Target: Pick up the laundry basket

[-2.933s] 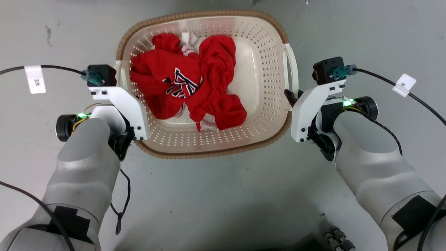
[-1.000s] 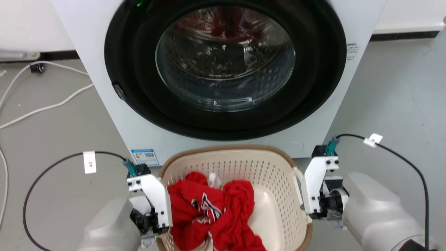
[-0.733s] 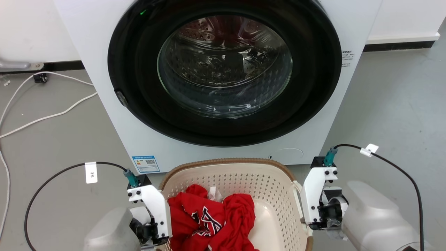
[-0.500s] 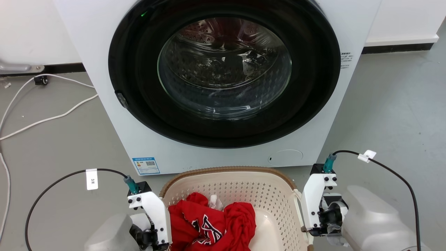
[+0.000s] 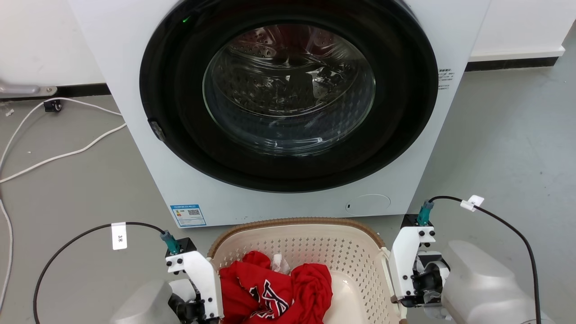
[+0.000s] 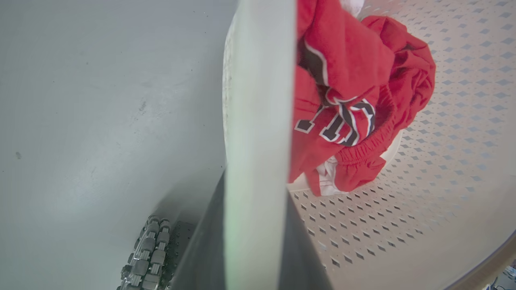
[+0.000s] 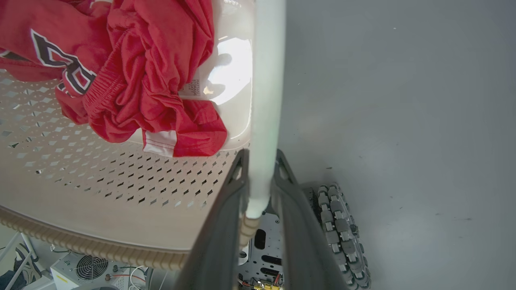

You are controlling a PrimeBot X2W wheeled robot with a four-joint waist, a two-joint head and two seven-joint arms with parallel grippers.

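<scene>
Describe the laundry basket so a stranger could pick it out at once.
Find the big white washing machine with the round glass door. Directly in front of it is the laundry basket, a rounded cream plastic tub dotted with holes. Its brown woven-look rim and the red clothes inside set it apart.

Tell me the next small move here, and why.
Probably raise both hands evenly a little: the left hand and right hand each clamp a white side handle of the cream-white perforated plastic laundry basket with the brown woven-look rim, and red clothes lie heaped inside, so tilting could shift them.
</scene>
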